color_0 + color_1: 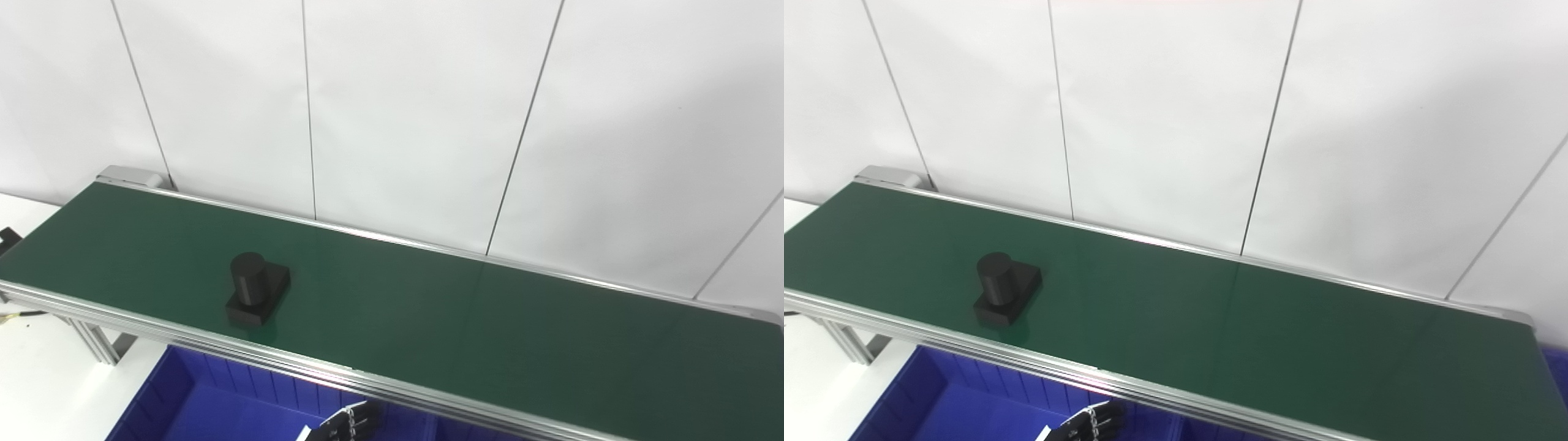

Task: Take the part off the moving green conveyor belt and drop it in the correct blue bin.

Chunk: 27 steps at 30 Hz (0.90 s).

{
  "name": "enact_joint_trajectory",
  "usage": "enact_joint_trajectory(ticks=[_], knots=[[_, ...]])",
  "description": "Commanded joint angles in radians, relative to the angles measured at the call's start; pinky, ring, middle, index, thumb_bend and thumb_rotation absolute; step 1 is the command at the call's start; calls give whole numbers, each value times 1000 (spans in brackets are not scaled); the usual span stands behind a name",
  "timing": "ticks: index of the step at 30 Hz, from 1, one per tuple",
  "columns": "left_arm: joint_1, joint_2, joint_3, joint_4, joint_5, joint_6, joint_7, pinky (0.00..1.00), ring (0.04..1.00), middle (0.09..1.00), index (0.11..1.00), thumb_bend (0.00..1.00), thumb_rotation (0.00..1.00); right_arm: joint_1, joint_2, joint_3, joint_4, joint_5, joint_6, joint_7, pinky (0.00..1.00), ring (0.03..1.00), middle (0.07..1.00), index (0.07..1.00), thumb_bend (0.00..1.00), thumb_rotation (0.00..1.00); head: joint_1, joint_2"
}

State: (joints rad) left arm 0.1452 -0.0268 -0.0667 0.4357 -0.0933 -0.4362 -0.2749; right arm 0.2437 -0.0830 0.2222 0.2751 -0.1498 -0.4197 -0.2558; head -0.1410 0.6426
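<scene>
The part (256, 288) is black, a short upright cylinder on an oblong base. It stands on the green conveyor belt (459, 318) toward the belt's left end, near the front rail; it also shows in the right eye view (1006, 288). Only the dark top of my left hand (346, 422) shows at the bottom edge, below the belt's front rail and above a blue bin (184, 398). It is well to the right of and below the part, touching nothing I can see. Too little of it shows to tell whether it is open. My right hand is out of view.
The belt's aluminium front rail (318, 367) runs between my hand and the part. A second blue bin (1206, 432) begins to the right of the first. A white table (37, 380) and the belt's leg (98, 343) are at left. A white panel wall stands behind.
</scene>
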Motion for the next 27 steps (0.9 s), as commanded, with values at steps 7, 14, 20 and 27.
enact_joint_trajectory(ticks=[7,14,20,27], knots=[[-14,8,15,-26,-16,-33,-16,854,815,827,784,475,229,-75,-7,-35,-81,2,-50,18,638,718,780,771,634,175,0,-3],[-18,12,20,-33,-23,-33,-22,825,808,830,784,438,179,-202,-26,-71,-159,-10,-29,64,664,732,773,774,644,114,2,4],[-14,15,27,-42,-31,-33,-18,842,811,824,770,487,203,-287,-12,-82,-212,-19,29,117,645,727,770,766,656,126,-43,8],[-11,23,37,-48,-35,-33,-26,856,813,824,774,442,183,-385,2,-92,-209,-87,68,131,631,719,756,755,688,150,-104,11]])
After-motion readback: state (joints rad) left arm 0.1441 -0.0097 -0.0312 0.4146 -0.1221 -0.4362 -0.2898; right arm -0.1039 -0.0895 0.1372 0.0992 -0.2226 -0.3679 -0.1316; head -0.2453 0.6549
